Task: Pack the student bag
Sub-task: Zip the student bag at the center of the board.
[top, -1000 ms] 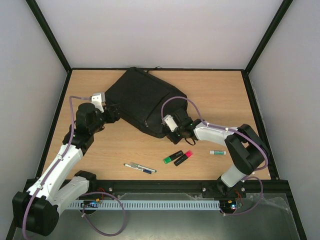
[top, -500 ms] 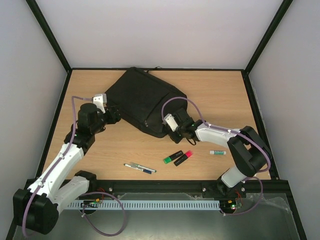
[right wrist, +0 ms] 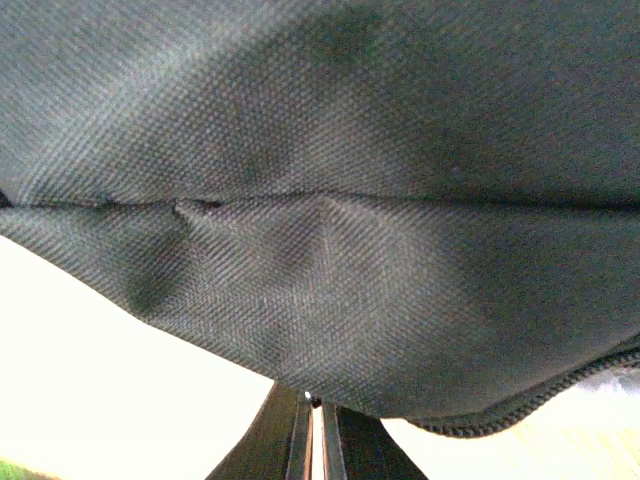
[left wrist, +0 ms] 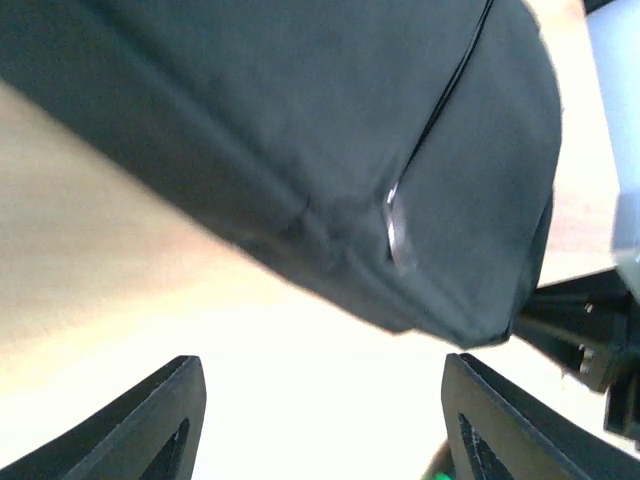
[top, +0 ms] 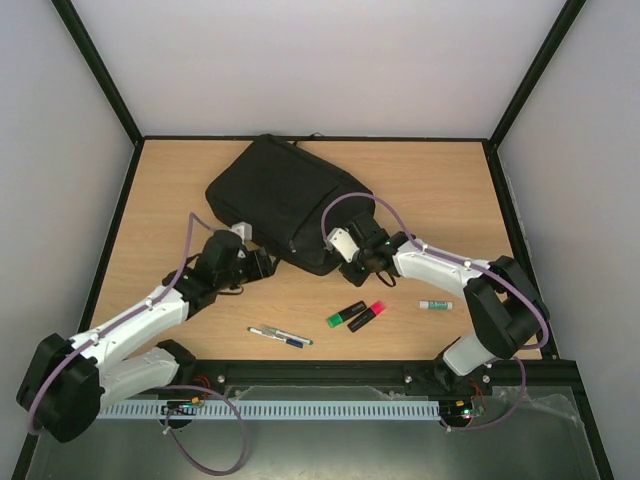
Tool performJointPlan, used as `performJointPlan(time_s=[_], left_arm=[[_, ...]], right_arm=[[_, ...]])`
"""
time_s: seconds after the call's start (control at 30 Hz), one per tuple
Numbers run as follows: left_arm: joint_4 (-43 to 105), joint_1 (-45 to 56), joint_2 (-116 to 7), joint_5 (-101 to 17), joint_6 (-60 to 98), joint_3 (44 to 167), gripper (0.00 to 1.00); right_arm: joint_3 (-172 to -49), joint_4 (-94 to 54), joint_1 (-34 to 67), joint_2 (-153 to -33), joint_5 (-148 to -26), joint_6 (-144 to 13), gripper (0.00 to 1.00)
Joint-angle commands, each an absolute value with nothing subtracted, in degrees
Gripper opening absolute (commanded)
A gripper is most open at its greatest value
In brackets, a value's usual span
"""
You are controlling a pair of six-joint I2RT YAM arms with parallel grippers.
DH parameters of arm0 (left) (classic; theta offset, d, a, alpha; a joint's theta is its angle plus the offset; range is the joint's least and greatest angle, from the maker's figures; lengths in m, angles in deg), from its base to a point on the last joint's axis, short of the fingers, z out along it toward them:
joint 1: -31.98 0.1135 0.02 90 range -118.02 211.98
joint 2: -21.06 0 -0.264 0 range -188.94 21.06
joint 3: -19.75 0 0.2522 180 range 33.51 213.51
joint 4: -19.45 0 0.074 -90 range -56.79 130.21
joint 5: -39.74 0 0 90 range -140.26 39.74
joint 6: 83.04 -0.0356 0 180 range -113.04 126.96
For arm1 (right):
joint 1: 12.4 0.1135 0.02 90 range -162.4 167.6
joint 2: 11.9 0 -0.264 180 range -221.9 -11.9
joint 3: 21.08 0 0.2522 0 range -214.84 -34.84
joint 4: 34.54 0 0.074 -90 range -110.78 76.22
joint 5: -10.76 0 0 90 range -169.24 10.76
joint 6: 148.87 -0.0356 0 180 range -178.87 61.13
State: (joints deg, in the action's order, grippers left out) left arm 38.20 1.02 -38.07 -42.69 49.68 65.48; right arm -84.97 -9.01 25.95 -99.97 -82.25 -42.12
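Left pincer (left wrist: 320, 362): fingers spread wide, nothing between them, low over the table (left wrist: 110, 290). The student bag (left wrist: 300, 130) lies just ahead of its tips and apart from them. The bag's near edge runs across the whole wrist view. A silver zipper pull (left wrist: 396, 225) sits on the bag's side, ahead and a bit right of the pincer's centre.

Right pincer (right wrist: 317, 408): fingers drawn to a thin slit, tips right at the bag's hem, fabric apparently nipped between them. Black cloth fills everything ahead of it.

From above, both pincers sit at the bag's near edge, the left one just beside it and the right one at its near corner. Behind the right pincer, toward the arm bases, a green highlighter (top: 344, 317) and pink highlighter (top: 369, 314) lie side by side. A small white tube (top: 435, 304) lies off to the right pincer's right. A pen (top: 280, 336) lies behind the left pincer, well apart from the bag.
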Motion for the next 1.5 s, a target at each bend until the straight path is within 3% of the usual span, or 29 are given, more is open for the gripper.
performJointPlan(time_s=[0.0, 0.33, 0.7, 0.8, 1.1, 1.47], left_arm=[[34.62, -3.85, -37.77, -42.67, 62.78, 62.03, 0.68], [22.01, -9.65, -45.11, -42.47, 73.93, 60.25, 0.77], [14.50, -13.09, -54.61, -41.44, 77.26, 62.82, 0.64], [13.43, -13.27, -56.11, -41.56, 77.53, 63.34, 0.55], [16.25, -13.37, -57.86, -41.29, 74.95, 65.10, 0.04], [28.32, -13.04, -51.23, -43.37, 69.50, 64.26, 0.02]], right_arm=[[-87.33, -0.29, 26.19, -100.70, -84.17, -41.82, 0.01], [-90.06, 4.41, 26.48, -102.36, -89.81, -43.57, 0.01], [-90.55, 5.87, 29.59, -102.86, -92.99, -43.67, 0.01], [-90.59, 6.29, 29.54, -103.10, -94.16, -43.75, 0.01], [-90.68, 9.35, 29.26, -105.39, -92.59, -42.61, 0.01], [-92.30, 12.03, 20.26, -106.30, -89.54, -38.67, 0.01]])
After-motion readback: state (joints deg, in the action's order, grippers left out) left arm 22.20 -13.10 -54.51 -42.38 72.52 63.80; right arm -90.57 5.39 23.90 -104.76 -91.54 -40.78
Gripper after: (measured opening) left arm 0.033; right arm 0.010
